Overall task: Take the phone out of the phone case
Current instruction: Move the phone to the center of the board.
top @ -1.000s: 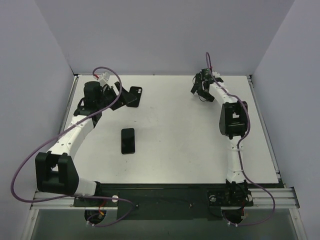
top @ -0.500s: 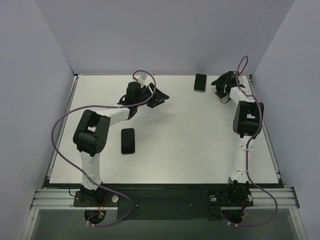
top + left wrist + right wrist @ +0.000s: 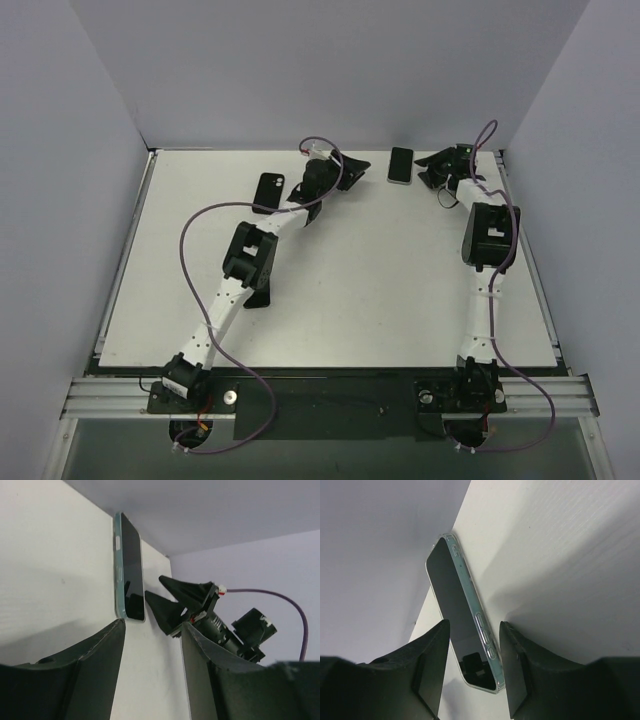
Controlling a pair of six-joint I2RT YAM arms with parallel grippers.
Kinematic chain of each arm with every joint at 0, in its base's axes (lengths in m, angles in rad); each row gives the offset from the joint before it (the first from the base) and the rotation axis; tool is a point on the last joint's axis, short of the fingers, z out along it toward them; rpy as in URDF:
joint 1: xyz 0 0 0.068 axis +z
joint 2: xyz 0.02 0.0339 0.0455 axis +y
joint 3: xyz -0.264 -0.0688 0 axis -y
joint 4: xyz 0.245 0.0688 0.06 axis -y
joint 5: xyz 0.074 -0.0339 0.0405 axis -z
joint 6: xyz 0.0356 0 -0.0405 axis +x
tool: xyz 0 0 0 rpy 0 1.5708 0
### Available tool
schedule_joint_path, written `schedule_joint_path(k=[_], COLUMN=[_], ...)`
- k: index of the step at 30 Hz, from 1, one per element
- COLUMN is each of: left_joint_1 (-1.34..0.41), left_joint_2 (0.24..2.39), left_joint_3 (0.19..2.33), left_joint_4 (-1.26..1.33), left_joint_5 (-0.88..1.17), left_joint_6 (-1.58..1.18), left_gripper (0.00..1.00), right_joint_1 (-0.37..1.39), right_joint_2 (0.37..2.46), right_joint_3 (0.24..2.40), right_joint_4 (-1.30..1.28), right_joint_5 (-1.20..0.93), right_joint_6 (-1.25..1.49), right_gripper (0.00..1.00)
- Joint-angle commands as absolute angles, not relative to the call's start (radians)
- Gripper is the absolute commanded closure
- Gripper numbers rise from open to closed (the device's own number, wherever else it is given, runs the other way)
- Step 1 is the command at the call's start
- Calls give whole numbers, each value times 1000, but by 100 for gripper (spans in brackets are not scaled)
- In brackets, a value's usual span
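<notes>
Teal-tinted clear case (image 3: 481,630) wraps every edge of the phone (image 3: 451,595) that I can see, so extraction is not started. Progress: zero.

Location: the phone (image 3: 401,165) lies flat, screen up, on the bench (image 3: 380,280), at the far edge, right of centre, close to the back wall.

Left gripper (image 3: 355,172): jaws spread, nothing in them. It sits just left of the phone, not touching. In the left wrist view the phone (image 3: 129,570) shows beyond the gap, with one long buttoned edge facing this arm.

Right gripper (image 3: 430,170): jaws spread, empty, just right of the phone and also apart from it. The right wrist view looks along the other long edge of the case, side buttons visible. The left wrist camera also catches the right gripper (image 3: 154,586) with its fingers parted.

So both arms flank the unit from opposite long sides. I read this as a pre-grasp line-up.

Left to do, my guess: one arm pins or grips the case rim, the other peels a corner or pushes the phone out, then the two are set apart.

Risks: the unit lies flat with low edges, so there is little to bite on. The wall is close behind, which limits the approach.

Also on the bench: a black slab (image 3: 270,188) left of the left arm, with what looks like a camera cutout. I can't tell if it is a case or a phone. Nothing touches it.
</notes>
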State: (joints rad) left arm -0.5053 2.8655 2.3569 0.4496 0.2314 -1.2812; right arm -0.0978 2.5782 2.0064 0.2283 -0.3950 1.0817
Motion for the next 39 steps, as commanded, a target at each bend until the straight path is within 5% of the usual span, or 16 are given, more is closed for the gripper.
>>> schedule_joint_path(k=[1,6,15,21,27,39], left_joint_1=[-537,-589,-587,-566,-549,-529], left_joint_2=[2947,3042,3082,2841,2528,2060], left_joint_3=[2511,2597,2574,2337,2036,1675], left_joint_4=[479,486,570,543,509,365], left_joint_5=[31,-110,-74,44,110,118], left_joint_6=[-1363,-1497,-1689,-1488,-1300,-1075], left_gripper=[42,46,45,45,45,45], right_joint_1=[-98,-87,-54,-25,-9,84], right_joint_2=[2576,2571,2603,2583,2586,2390], right_joint_3=[1990,1973,2066,2039,2071,1800], right_joint_4=[179,184,17,-50,-142,-117], right_joint_5=[-385,-417,-431,-377,-344,-383], right_joint_6=[1074,1074,1009,977,970,917], right_gripper=[60,60,66,73,100,100])
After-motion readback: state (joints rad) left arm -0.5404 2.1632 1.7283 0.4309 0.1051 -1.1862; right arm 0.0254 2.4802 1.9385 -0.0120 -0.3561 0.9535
